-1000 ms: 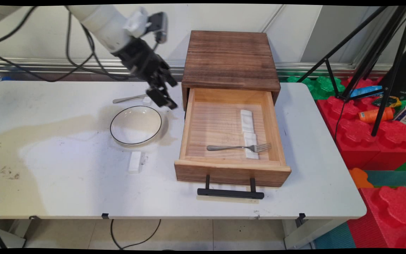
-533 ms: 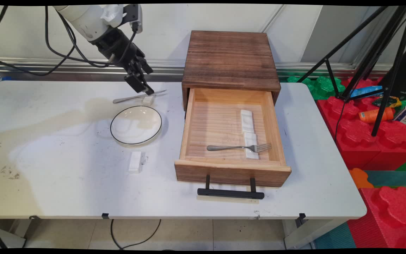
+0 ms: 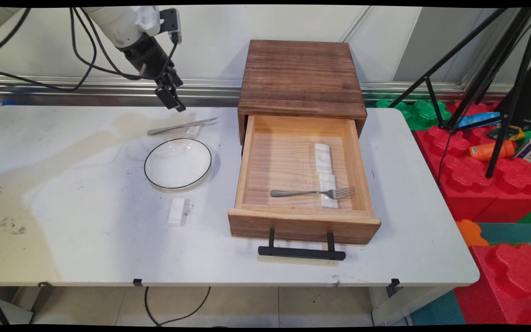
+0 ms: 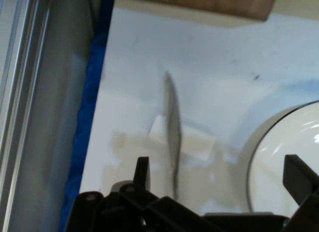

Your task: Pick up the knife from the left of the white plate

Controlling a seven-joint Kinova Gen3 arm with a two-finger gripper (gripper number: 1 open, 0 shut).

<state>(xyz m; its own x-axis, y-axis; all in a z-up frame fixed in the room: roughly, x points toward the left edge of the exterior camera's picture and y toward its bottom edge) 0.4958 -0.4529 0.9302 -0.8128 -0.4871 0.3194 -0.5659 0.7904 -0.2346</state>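
**Gripper above the knife, fingers apart and empty**

Hanging over the far left part of the table (image 3: 85,230), the black gripper (image 3: 172,99) points down and holds nothing. In the hand view its two fingers (image 4: 142,171) rise well apart from the bottom edge, with the knife (image 4: 173,127) lying between them on the tabletop below. From the room's side, the gripper is above and just behind the knife (image 3: 181,126), not touching it.

The knife lies flat just behind the plate (image 3: 178,163), its blade toward the wooden box. It rests across a small white block (image 3: 193,130), which props it a little. The plate, white with a thin dark rim, sits just left of the open drawer (image 3: 303,228).

In front of the plate, near but apart from it, lies another white block (image 3: 177,211).

The drawer is pulled out of the dark wooden box (image 3: 300,76), its black handle (image 3: 301,251) toward the table's near edge. Inside it a fork (image 3: 312,192) lies crosswise, tines to the right, resting on one of two white blocks (image 3: 325,174) set end to end along the drawer's right side.

Right of the table stand red and green foam blocks (image 3: 496,184) and a black tripod (image 3: 500,83).
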